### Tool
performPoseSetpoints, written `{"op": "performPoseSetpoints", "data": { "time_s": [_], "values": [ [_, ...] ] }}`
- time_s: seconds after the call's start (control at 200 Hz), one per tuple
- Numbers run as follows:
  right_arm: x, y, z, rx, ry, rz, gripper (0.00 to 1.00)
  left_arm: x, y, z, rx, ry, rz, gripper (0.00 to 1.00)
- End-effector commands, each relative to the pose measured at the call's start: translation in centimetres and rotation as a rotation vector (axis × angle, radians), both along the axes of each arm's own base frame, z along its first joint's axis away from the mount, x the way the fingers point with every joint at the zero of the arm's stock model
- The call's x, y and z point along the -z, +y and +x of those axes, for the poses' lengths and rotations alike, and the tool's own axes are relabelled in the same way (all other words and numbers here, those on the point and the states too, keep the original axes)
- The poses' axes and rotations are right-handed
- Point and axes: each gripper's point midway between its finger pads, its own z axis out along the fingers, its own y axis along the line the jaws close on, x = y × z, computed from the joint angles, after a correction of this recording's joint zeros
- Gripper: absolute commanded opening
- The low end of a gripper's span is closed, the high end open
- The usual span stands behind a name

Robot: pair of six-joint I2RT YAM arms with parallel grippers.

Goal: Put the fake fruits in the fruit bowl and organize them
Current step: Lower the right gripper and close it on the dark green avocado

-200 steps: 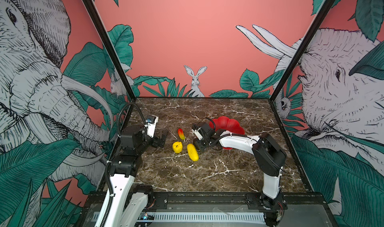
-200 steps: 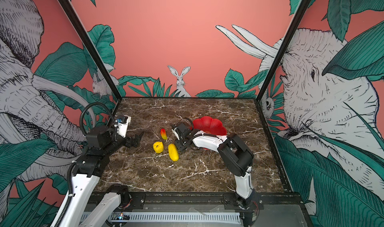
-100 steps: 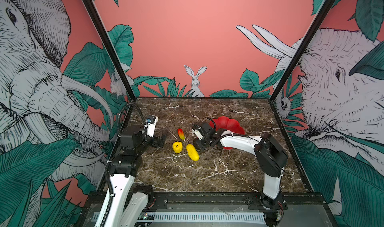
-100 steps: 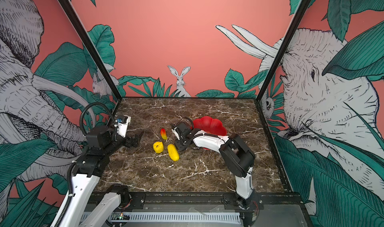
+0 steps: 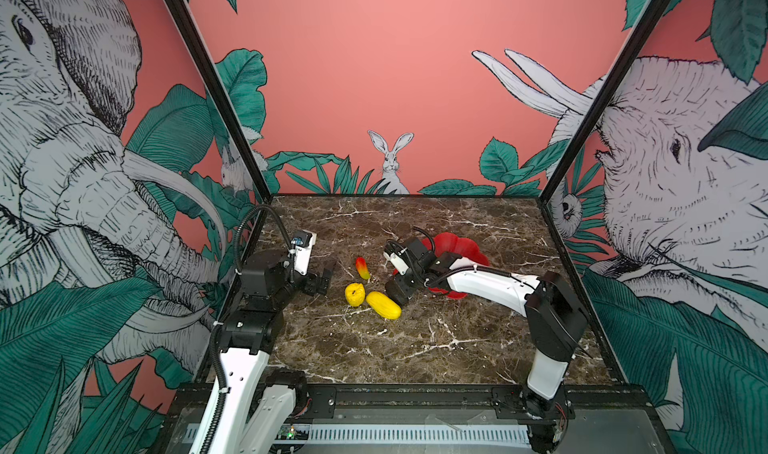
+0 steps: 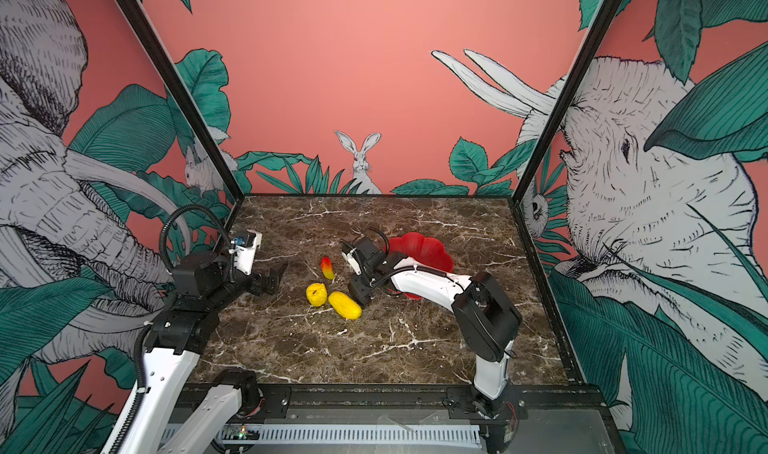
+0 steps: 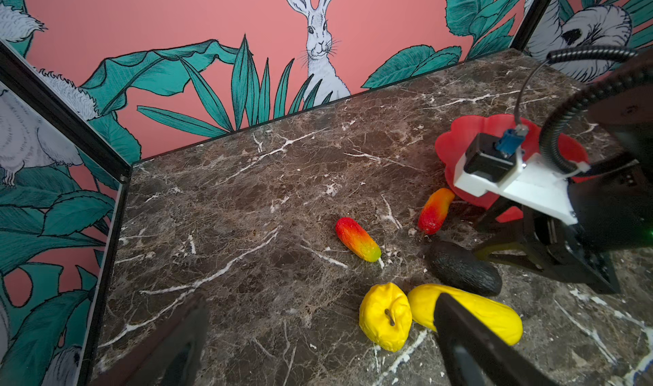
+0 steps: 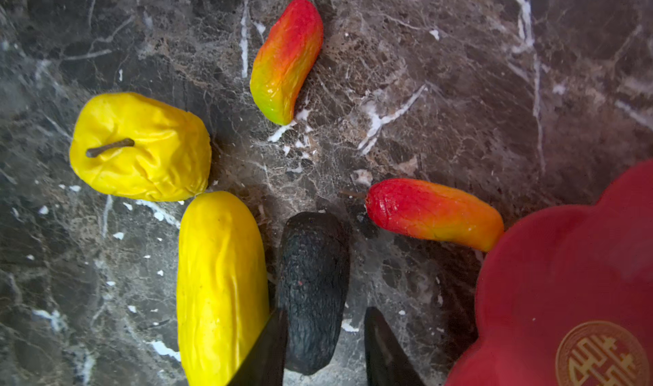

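The right claw point(image 8: 325, 317) stands open astride the black oval point(image 8: 312, 289) on the desk point(image 5: 415, 348), one finger between it and the long yellow oval point(image 8: 221, 289). The round yellow fruit point(image 8: 141, 147) and one red-orange piece point(image 8: 286, 59) lie near. Another red-orange piece point(image 8: 434, 213) lies just beside the red fruit bowl point(image 8: 565, 278). The left claw point(image 7: 319, 299) hangs open, well apart.

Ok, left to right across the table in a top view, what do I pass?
In order: left tool → round yellow fruit → long yellow fruit → fruit bowl. The slim red-orange fruit is skipped: it overlaps the round yellow one.
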Motion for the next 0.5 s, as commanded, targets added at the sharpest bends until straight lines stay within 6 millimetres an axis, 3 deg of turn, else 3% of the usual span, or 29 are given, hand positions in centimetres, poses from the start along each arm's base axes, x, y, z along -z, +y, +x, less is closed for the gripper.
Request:
{"op": "performPoseSetpoints", "data": {
  "time_s": [0.0,0.205,0.44,0.495],
  "values": [
    [1.0,0.8,0.1,-0.015,0.024,-0.003,0.47,0.4,0.0,-0.3,0.006,0.004,0.013,1.00],
    [3.3,1.2,0.2,-0.010,0.060,-0.022,0.60,0.3,0.0,-0.3,0.007,0.000,0.014,1.00],
    [5.2,1.3,0.2,0.008,0.090,-0.036,0.60,0.3,0.1,-0.3,0.006,0.000,0.016,1.00],
    [5.4,1.2,0.1,0.011,0.095,-0.036,0.57,0.3,0.1,-0.3,0.006,0.000,0.016,1.00]
  ]
}}
